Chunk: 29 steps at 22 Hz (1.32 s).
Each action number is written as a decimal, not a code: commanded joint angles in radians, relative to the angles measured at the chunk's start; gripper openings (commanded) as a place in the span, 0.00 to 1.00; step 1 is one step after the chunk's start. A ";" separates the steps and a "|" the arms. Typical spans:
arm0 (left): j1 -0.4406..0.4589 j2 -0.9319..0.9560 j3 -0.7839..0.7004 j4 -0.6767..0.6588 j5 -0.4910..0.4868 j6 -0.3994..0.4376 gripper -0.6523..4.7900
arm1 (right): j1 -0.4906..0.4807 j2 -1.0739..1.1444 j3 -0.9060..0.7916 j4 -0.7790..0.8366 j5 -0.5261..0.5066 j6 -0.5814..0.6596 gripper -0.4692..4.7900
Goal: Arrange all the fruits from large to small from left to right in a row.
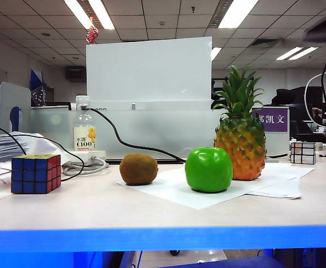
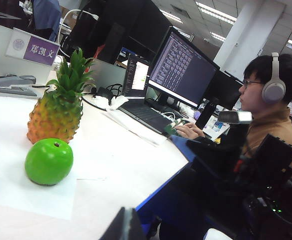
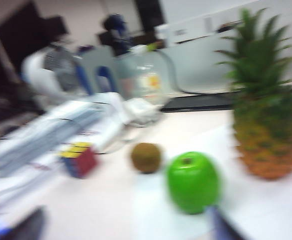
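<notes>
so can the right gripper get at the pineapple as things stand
Probably yes. The pineapple stands upright at the right end of the row with bare table on its right; only the green apple sits close, to its left. The right gripper is barely in view, but it is open.

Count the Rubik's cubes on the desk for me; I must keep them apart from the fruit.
2. One Rubik's cube sits at the table's near left, left of the kiwi. A second cube sits far right, behind the pineapple. Others may be hidden.
</notes>
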 commanded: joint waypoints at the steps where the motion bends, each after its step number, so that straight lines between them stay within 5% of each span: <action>1: -0.002 -0.002 0.006 0.034 0.004 -0.010 0.17 | 0.017 0.085 0.005 0.123 0.190 -0.140 1.00; 7: -0.002 -0.002 0.017 0.049 -0.011 -0.010 0.18 | 0.017 0.566 0.048 0.521 0.232 -0.269 1.00; 12: -0.002 -0.002 0.018 0.055 -0.007 -0.022 0.18 | 0.017 1.168 0.292 0.831 0.303 -0.309 1.00; 22: -0.002 -0.002 0.017 0.065 0.015 -0.031 0.18 | 0.014 1.551 0.629 0.837 0.526 -0.398 1.00; 29: -0.002 -0.002 0.017 0.062 0.023 -0.036 0.18 | -0.089 1.665 0.726 0.830 0.449 -0.354 1.00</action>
